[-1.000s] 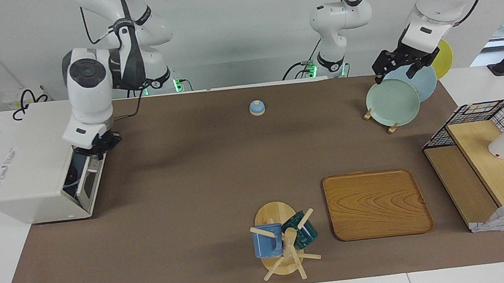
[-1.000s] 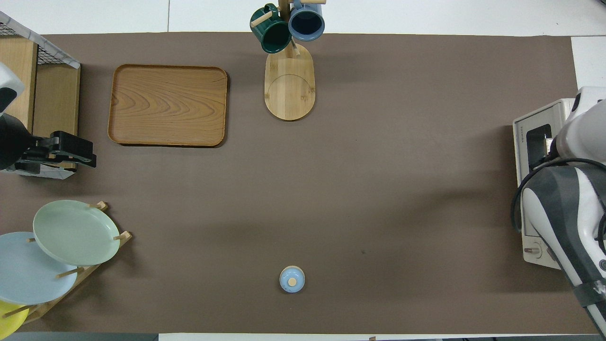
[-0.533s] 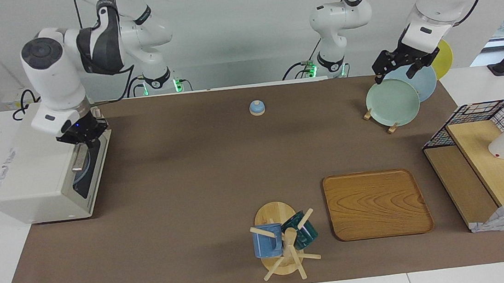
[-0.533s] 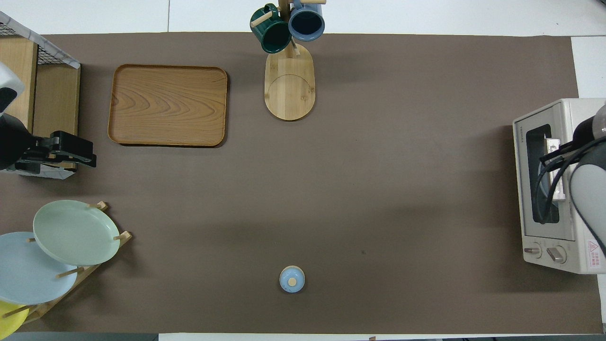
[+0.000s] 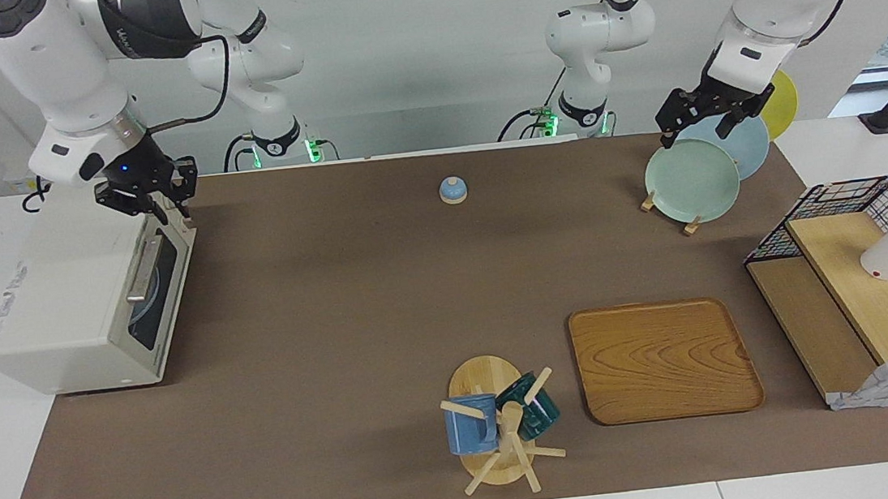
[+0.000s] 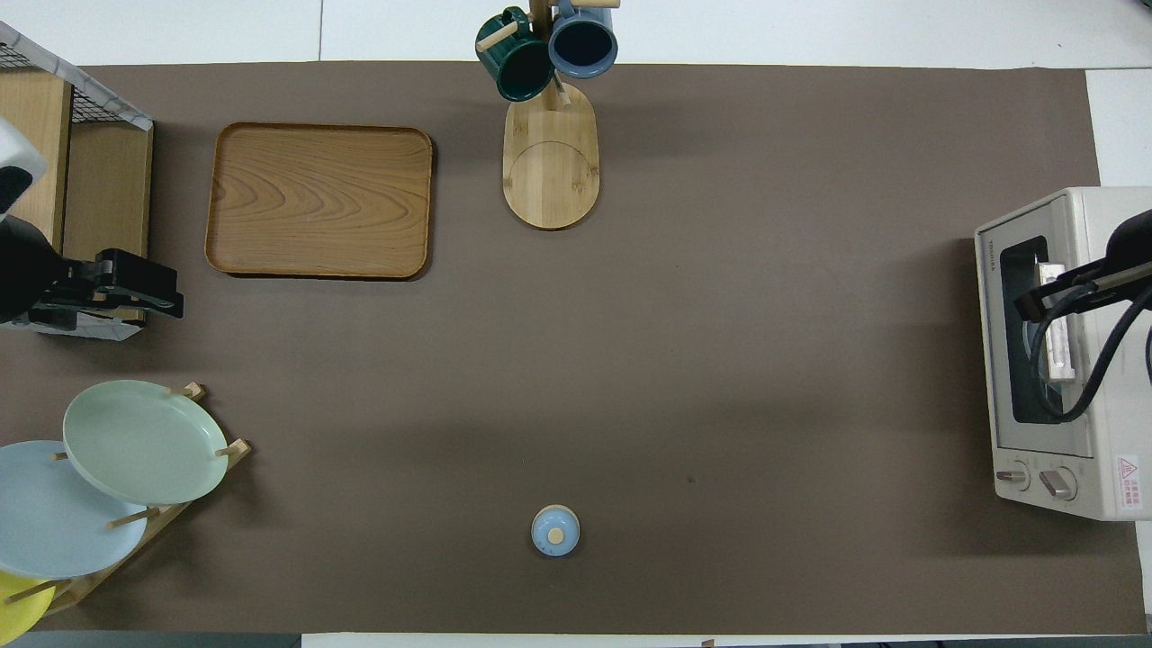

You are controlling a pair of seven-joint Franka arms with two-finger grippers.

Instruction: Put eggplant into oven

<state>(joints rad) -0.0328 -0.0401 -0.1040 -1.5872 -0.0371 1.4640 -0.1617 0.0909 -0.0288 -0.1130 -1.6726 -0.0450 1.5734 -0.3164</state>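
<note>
The cream-white oven [image 5: 51,312] stands at the right arm's end of the table, also in the overhead view [image 6: 1035,216]. Its dark glass door [image 5: 157,297] is shut, with the metal bar handle [image 5: 143,270] free. The eggplant is not in view; only a pale round shape shows through the glass. My right gripper [image 5: 150,198] hangs open and empty over the middle of the oven's door side, by the handle; it also shows in the overhead view [image 6: 1035,301]. My left gripper [image 5: 701,123] waits open and empty beside the plate rack [image 5: 690,222].
Green [image 5: 691,179], blue and yellow plates stand in the rack. A small blue lidded knob [image 5: 452,190] sits close to the robots. A wooden tray [image 5: 662,359], a mug tree with two mugs [image 5: 497,424] and a wire-and-wood shelf [image 5: 863,290] lie farther out.
The oven door swung from open to shut. My right gripper left the handle and rose above the middle of the oven's door side. The left arm has not moved.
</note>
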